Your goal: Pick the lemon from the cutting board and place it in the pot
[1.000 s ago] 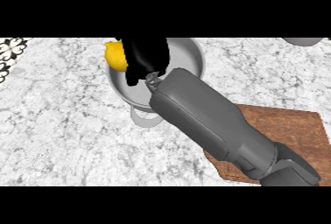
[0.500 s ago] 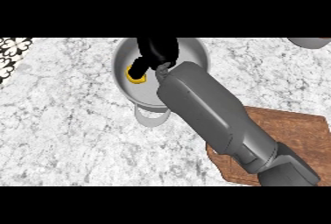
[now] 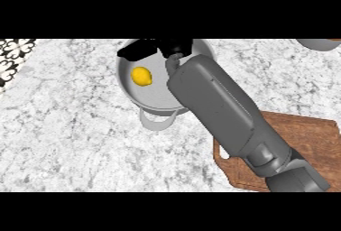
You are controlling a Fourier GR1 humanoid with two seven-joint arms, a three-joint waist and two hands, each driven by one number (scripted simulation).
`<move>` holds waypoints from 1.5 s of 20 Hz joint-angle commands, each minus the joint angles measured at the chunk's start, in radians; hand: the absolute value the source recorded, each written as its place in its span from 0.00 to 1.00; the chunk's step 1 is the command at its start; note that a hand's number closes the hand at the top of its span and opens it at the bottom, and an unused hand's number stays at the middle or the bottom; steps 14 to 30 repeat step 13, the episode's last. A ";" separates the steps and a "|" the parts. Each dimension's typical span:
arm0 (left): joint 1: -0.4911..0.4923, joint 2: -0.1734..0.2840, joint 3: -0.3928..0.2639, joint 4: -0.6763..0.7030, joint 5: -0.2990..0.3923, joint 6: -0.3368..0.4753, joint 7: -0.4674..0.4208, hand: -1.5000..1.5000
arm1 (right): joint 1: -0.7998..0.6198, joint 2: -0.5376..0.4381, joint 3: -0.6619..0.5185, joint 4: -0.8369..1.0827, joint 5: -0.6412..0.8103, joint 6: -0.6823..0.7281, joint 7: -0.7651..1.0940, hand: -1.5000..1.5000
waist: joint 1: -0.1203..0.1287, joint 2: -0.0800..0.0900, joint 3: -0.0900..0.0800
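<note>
Yellow lemon [image 3: 141, 76] is lying apart in the pot [image 3: 152, 102]; my right hand [image 3: 156, 48] is hovering open, holding nothing.

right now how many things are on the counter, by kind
lemon: 1, lying in the pot
pot: 1
cutting board: 1
grey object at the top right edge: 1, mostly cut off, cannot tell what it is
total: 4

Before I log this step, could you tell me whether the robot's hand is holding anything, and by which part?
Nothing is held. The lemon lies free on the bottom of the pot, apart from the right hand above the pot's far rim.
</note>
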State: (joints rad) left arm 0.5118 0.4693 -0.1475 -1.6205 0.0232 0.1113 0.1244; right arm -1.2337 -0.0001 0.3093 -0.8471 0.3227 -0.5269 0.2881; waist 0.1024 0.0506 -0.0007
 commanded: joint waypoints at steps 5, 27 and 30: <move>-0.227 -0.041 0.068 -0.105 0.025 0.046 -0.059 0.50 | 0.034 0.000 -0.083 0.003 -0.192 0.035 -0.126 0.00 | -0.051 -0.019 0.002; -0.206 -0.041 0.094 -0.126 0.029 0.066 -0.041 0.50 | 0.124 0.000 -0.107 -0.011 -0.305 0.100 -0.258 0.00 | -0.096 -0.031 0.002; -0.206 -0.041 0.094 -0.126 0.029 0.066 -0.041 0.50 | 0.124 0.000 -0.107 -0.011 -0.305 0.100 -0.258 0.00 | -0.096 -0.031 0.002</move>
